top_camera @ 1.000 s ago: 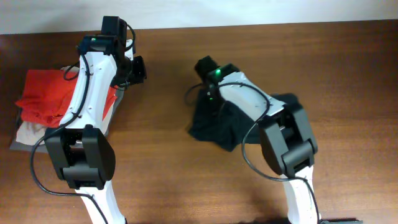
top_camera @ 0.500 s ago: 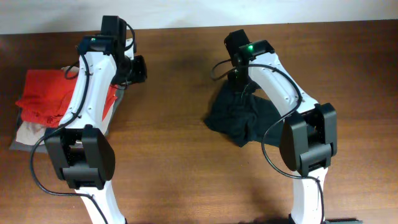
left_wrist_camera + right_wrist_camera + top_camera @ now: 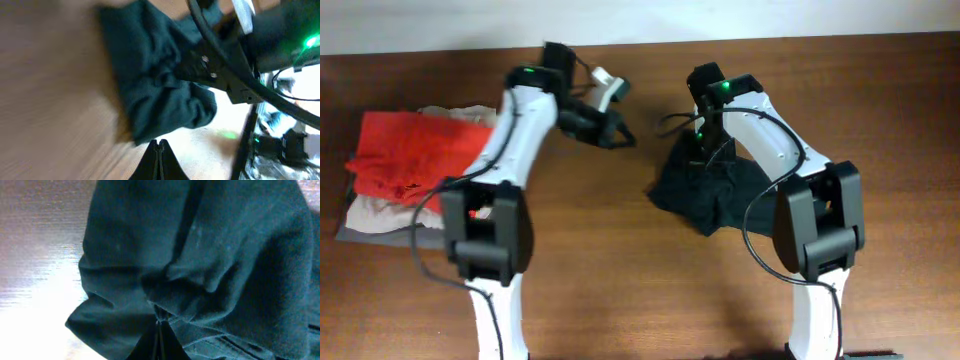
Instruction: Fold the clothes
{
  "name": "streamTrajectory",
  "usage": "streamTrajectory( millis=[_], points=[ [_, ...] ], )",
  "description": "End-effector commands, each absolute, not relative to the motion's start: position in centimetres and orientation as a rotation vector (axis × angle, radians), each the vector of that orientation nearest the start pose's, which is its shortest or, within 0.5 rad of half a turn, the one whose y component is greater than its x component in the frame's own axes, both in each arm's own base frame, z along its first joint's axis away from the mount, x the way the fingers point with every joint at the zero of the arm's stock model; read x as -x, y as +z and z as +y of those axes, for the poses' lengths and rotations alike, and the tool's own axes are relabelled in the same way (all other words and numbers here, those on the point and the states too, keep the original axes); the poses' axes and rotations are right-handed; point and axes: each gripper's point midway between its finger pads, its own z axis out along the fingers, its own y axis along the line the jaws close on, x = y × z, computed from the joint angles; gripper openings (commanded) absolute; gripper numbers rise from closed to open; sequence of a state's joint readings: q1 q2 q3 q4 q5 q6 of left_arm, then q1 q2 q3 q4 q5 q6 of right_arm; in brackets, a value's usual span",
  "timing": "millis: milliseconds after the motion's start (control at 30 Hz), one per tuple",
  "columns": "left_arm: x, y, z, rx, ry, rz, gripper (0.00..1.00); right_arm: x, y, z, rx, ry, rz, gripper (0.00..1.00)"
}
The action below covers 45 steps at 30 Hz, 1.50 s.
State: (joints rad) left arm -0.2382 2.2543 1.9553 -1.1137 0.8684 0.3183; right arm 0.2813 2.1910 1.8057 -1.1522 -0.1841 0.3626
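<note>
R hand [image 3: 159,322] is pinched tight on the black clothes [image 3: 705,195], which sit crumpled on the tabletop [image 3: 620,250] centre-right, under R arm. L hand [image 3: 159,145] has fingers closed and empty, near the heap's left edge, not touching. Red garment [image 3: 405,150] is far left.

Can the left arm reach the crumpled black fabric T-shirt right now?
Probably yes: only bare brown wooden table separates the left claw from the crumpled black fabric T-shirt.

Black shirt [image 3: 698,198]: soft matt cloth, creased. Bench [image 3: 620,270]: brown wood grain, smooth, slight sheen. Red garment [image 3: 400,155]: matt cloth, rumpled. Arm shells [image 3: 512,130]: smooth white plastic, semi-gloss.
</note>
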Motion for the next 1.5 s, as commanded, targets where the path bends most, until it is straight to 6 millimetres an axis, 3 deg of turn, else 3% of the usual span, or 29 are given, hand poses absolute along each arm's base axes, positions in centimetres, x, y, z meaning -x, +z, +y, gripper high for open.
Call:
streamTrajectory(
  millis=[0,100,167,400,600,733,933,1200,1467],
  points=[
    [-40.0,10.2,-27.9,-0.931,-1.401,2.548,0.01,-40.4,5.9,15.0,-0.251,0.371,3.145,0.04],
    [-38.5,8.3,-29.7,-0.896,-1.381,2.679,0.01,-40.3,5.9,14.5,-0.298,0.372,3.156,0.04],
    [-38.1,6.3,-29.7,-0.809,-1.22,2.848,0.01,-40.2,5.9,14.4,-0.309,0.371,3.158,0.04],
    [-37.9,3.3,-29.5,-0.627,-0.926,3.046,0.01,-40.1,6.0,14.7,-0.308,0.405,3.163,0.04],
    [-38.0,1.1,-30.0,-0.547,-0.969,3.093,0.0,-40.0,6.0,14.6,-0.312,0.404,3.166,0.04],
    [-38.3,2.2,-31.9,-0.632,-1.16,2.971,0.0,-40.0,6.0,14.6,-0.311,0.403,3.167,0.04],
    [-39.2,4.0,-32.5,-0.633,-1.174,2.916,0.01,-40.0,6.0,14.6,-0.311,0.402,3.169,0.04],
    [-39.1,1.6,-30.4,-0.421,-0.964,3.078,0.0,-40.0,5.7,15.0,-0.316,0.434,3.164,0.04],
    [-38.6,0.4,-30.1,-0.369,-0.955,3.111,0.0,-40.2,2.4,16.5,-0.47,0.586,3.115,0.04]
  ],
)
